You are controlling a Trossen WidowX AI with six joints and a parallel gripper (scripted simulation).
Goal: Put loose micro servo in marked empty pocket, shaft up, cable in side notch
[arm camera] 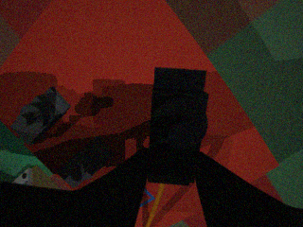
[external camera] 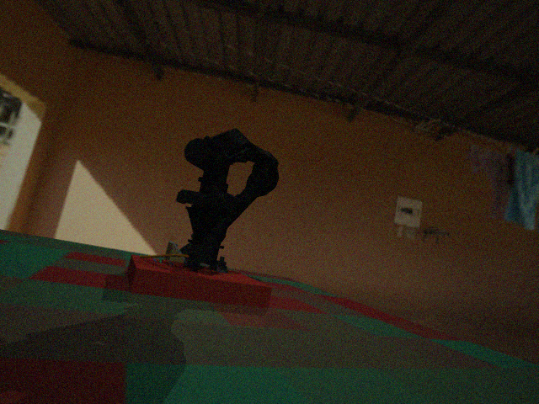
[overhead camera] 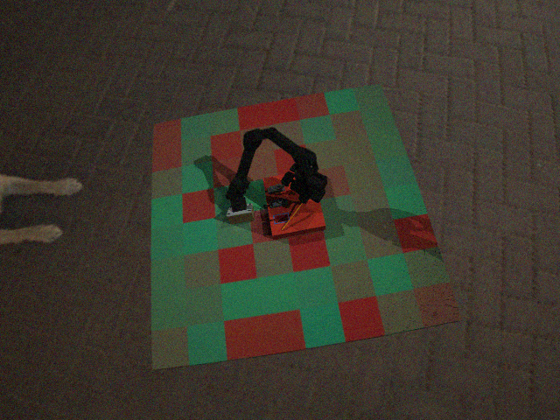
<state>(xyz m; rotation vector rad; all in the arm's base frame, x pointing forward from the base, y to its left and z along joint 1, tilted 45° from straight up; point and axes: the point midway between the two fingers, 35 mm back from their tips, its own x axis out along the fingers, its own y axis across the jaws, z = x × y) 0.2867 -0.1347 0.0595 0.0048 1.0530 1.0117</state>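
Note:
My gripper is shut on the loose micro servo, a dark block between the fingertips in the wrist view, above the red deck. Whether the servo touches the deck is too dark to tell. Its orange-yellow cable runs out from its near end over the deck. The blue-outlined pocket lies beside the cable in the top view; the left finger hides most of it in the wrist view. The arm hides the servo in the top and exterior views, and its shaft is not visible.
Two dark grey servo-like parts stand on the deck's left side, one nearer the pocket. The arm's pale base plate is left of the deck. A patchwork mat lies beneath.

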